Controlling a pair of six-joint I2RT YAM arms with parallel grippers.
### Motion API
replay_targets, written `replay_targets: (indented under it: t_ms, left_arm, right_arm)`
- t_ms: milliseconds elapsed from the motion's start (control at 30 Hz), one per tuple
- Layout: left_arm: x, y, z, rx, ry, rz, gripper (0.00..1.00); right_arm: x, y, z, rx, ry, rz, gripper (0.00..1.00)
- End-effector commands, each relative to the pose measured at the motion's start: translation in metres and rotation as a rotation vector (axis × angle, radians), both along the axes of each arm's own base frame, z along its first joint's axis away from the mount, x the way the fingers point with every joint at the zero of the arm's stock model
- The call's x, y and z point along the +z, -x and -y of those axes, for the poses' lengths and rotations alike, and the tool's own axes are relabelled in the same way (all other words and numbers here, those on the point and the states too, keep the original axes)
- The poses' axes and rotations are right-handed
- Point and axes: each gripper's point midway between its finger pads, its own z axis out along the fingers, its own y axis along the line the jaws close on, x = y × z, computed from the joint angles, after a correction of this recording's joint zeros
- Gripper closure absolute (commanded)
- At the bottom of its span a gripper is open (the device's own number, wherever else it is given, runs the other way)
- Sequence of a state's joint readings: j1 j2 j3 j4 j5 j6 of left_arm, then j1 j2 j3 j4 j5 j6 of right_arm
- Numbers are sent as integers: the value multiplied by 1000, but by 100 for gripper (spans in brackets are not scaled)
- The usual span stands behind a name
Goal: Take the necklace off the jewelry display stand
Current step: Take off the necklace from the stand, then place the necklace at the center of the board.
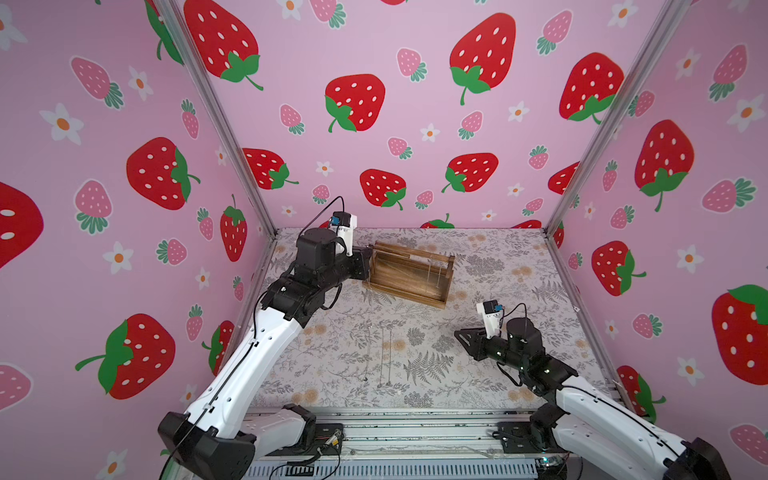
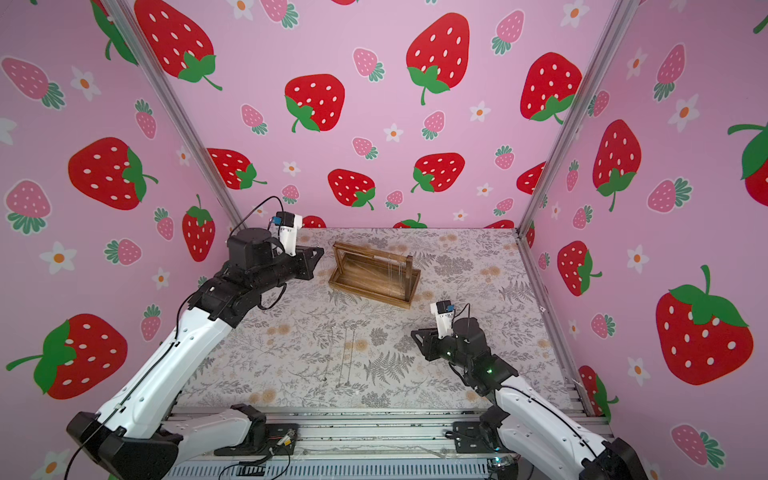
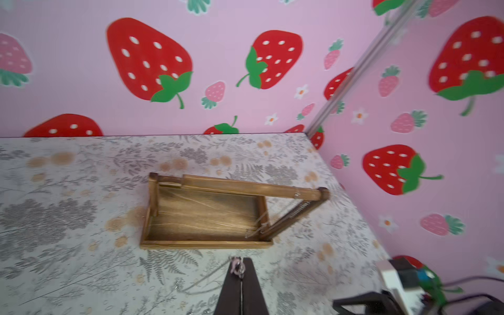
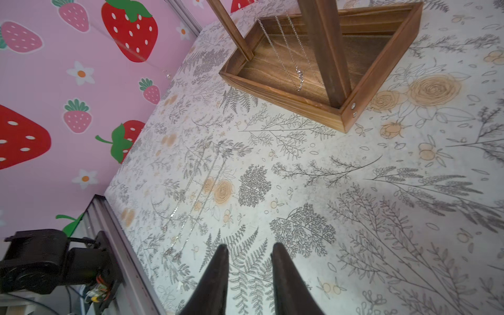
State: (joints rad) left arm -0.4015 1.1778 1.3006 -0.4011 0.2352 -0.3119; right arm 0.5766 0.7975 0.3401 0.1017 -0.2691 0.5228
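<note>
Top view: counter point(image 1: 519, 291) carries the jewelry display stand point(image 1: 409, 274) toward the back, sitting skewed. Left end effector point(image 2: 319, 252) is just off the stand's left end, clenched. Left wrist view shows what looks like a thin chain point(image 3: 236, 268) pinched at the tips and trailing away, but it's blurred. Right end effector point(image 4: 249, 246) hovers over bare counter on the near side of the stand, jaws apart, nothing between them. Necklace point(image 4: 299, 73) hangs from the top bar close to the right upright, strands dropping toward the tray, small pendant at the bottom. More loose chains point(image 1: 380, 353) lie flat mid-counter.

Handling guess: the necklace is near weightless, limp and slick, with fine links that kink or snag on wood. Pinch both strands just under the bar, or take the pendant cluster, and lift clear of the bar before pulling away. Stand looks light, so a snag could drag or tip it.
</note>
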Motion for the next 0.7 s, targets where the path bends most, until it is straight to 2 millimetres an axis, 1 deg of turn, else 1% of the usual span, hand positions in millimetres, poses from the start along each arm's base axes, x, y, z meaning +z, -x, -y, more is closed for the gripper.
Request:
replay_targets:
  t_ms: [0,33,133,200,233,333,400,467,533,667]
  left_arm:
    - [-36,47,39,-273,99,-198,100]
    - [-39,59,47,-332,124,-219,100]
    - [-47,89,68,-486,206,-283,100]
    - [-53,106,81,-558,233,-318,100]
    - [-57,114,86,-585,229,-328,100]
    - [-61,136,100,-647,202,-328,100]
    - [-60,147,107,-678,187,-326,100]
    - [-60,155,112,-699,184,-333,100]
    - [-61,164,120,-720,189,-343,100]
    - [-62,181,132,-759,201,-358,100]
  right_arm:
    - [35,11,-7,64,-54,17,66]
    - [42,15,-8,82,-54,18,64]
    - [64,27,-10,150,-56,36,50]
    - [75,36,-15,205,-67,45,49]
    - [80,41,-17,237,-76,48,44]
    - [94,57,-28,344,-117,44,43]
    - [99,65,-33,387,-128,36,43]
    - [104,73,-36,413,-128,37,42]
    - [107,82,-39,443,-124,33,37]
    - [115,98,-44,506,-108,35,37]
